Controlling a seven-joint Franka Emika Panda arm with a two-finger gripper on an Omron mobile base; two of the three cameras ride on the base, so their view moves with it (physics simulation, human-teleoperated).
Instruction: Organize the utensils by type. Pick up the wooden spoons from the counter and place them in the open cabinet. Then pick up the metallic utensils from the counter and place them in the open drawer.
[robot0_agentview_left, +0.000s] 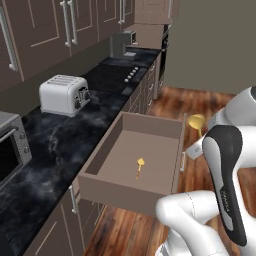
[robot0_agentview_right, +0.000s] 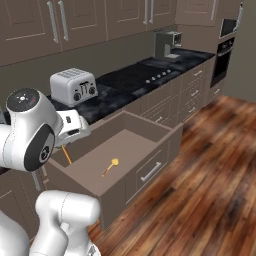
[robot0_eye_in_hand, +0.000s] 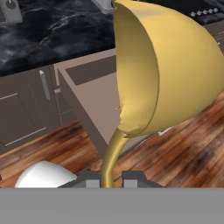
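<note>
Kitchen: glossy black counter (robot0_agentview_left: 55, 145) with a toaster (robot0_agentview_left: 64, 94) at the upper left of the left base view, taupe cupboards above, wooden floor (robot0_agentview_right: 210, 170) at the lower right of the right base view.
Held utensil: a golden metallic utensil (robot0_eye_in_hand: 162, 70) looms large in the hand view, round head up, thin stem running down to the bottom centre.
Grip: the fingers (robot0_eye_in_hand: 97, 180) are closed on the stem close below the head; the gripper (robot0_eye_in_hand: 107, 179) carries it upright.
Where it hangs: in the left base view its yellow head (robot0_agentview_left: 196, 121) shows just past the drawer's right-hand front, over the floor and not yet over the inside.
Drawer: the open drawer (robot0_agentview_left: 165, 125) sits mid-frame, with one metallic utensil (robot0_agentview_left: 140, 166) already lying flat on its bottom.
Step in hand: judged to be carrying the second metallic utensil to the drawer.
Doing it well: bring the head in over the front panel with clearance, lower toward bare floor of the drawer beside the first one, then let go low so it does not bounce out.
</note>
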